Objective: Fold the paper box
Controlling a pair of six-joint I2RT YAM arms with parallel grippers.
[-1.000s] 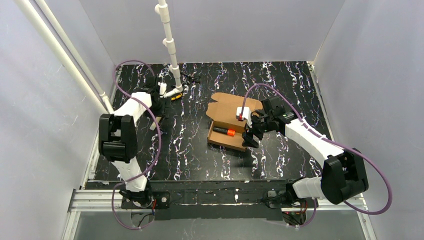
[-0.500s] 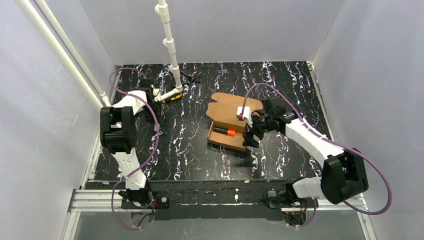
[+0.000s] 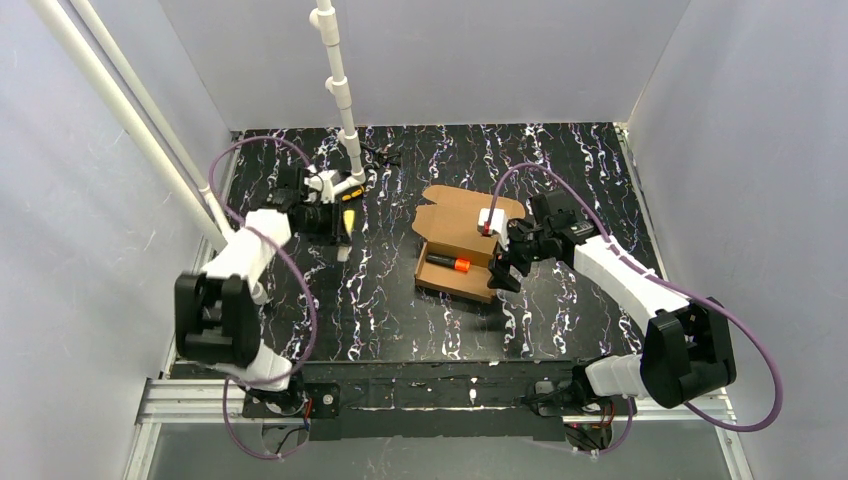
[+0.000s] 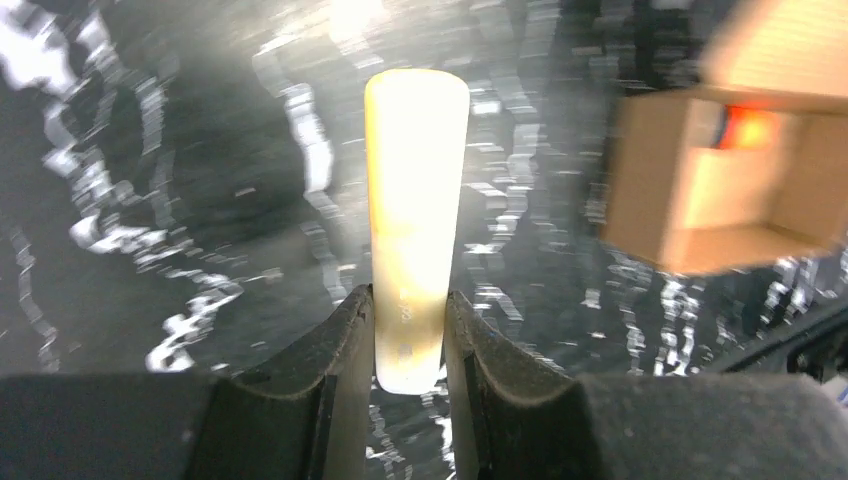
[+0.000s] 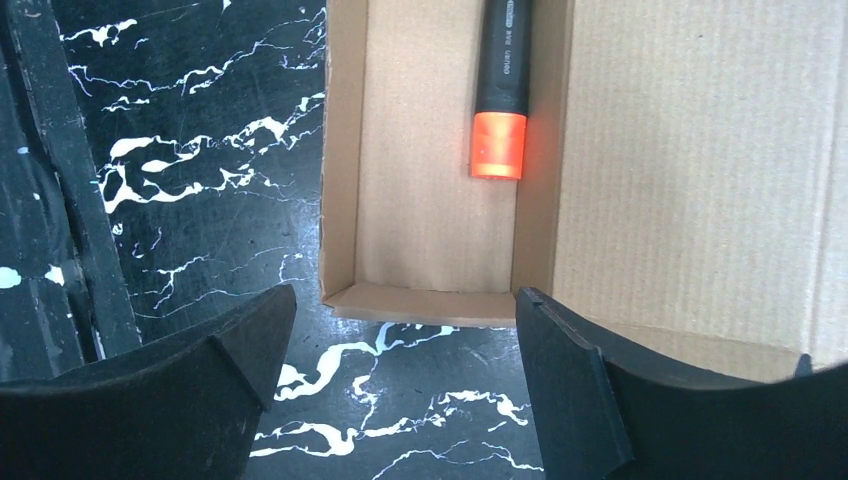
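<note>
The paper box [image 3: 452, 268] is a brown cardboard tray at mid-table, its lid [image 3: 465, 205] lying open behind it. A black marker with an orange cap [image 3: 447, 263] lies inside. In the right wrist view the tray [image 5: 430, 200] and the marker [image 5: 498, 90] are straight ahead. My right gripper [image 3: 500, 268] [image 5: 405, 300] stands open at the tray's right end, one finger on each side of the end wall. At the back left, my left gripper [image 3: 330, 218] [image 4: 410, 300] is shut on a pale cream flat stick [image 4: 415, 190], which runs front to back.
A white pipe stand [image 3: 340, 100] rises from the back of the black marbled table [image 3: 400, 320], its foot next to my left gripper. A second white pipe [image 3: 130, 120] slants along the left wall. Grey walls close in three sides.
My left jaws closed on the pale stick and the left arm rose a little and moved slightly toward the box. The right arm stayed nearly still with its jaws open.
</note>
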